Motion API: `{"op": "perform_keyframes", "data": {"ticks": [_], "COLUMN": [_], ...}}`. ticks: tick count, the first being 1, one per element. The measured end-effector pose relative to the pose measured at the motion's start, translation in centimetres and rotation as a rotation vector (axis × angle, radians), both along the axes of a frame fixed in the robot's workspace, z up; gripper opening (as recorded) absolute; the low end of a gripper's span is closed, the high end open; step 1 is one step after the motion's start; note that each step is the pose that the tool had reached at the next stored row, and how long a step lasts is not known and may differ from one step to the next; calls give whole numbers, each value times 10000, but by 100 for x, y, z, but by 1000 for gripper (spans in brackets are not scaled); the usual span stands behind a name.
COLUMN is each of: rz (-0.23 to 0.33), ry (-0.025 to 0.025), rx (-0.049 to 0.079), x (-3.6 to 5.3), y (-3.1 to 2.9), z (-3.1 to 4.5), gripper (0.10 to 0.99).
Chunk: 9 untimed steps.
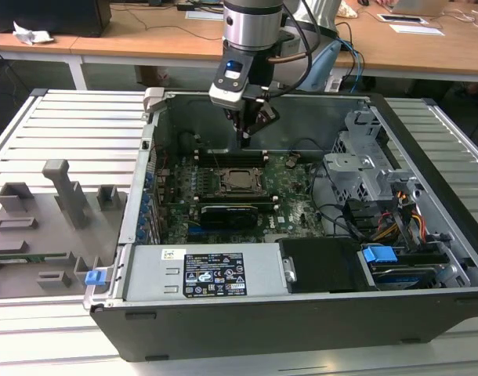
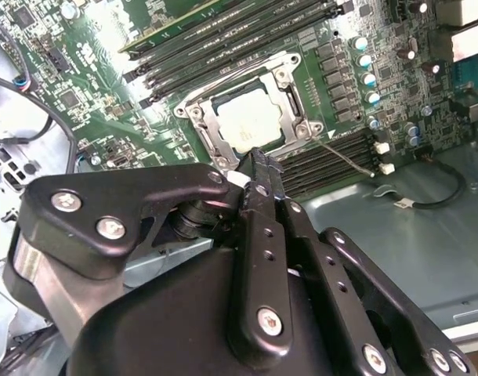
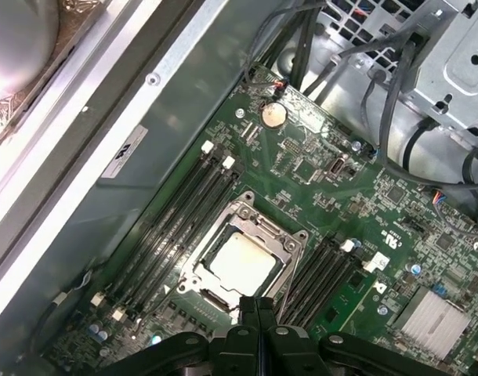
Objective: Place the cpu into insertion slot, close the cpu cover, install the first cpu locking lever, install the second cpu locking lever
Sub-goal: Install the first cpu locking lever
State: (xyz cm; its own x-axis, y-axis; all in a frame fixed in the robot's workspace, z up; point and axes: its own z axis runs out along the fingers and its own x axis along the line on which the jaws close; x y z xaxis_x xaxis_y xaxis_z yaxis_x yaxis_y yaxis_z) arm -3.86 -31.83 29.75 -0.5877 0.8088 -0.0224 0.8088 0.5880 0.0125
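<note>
Entry: cpu seated in insertion slot, mid-motherboard; cpu cover lowered over it.
Gripper clenched, empty, poised above the slot's edge; both locking levers seemingly left to do, though hard to judge.

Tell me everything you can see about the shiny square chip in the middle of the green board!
The chip is a small flat square with a pale silvery-beige metal top, plain and smooth. It lies flat, set into the green board, and a grey metal frame sits around its edges, so its top shows through the opening. The gripper hangs close by one edge of the frame, fingers shut, not holding the chip.
</note>
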Motion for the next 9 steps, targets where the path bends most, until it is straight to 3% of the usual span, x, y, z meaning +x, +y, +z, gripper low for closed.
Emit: {"op": "perform_keyframes", "data": {"ticks": [9], "rz": [669], "ry": [0], "rx": [-1], "x": [0], "y": [0], "z": [0], "gripper": [106]}}
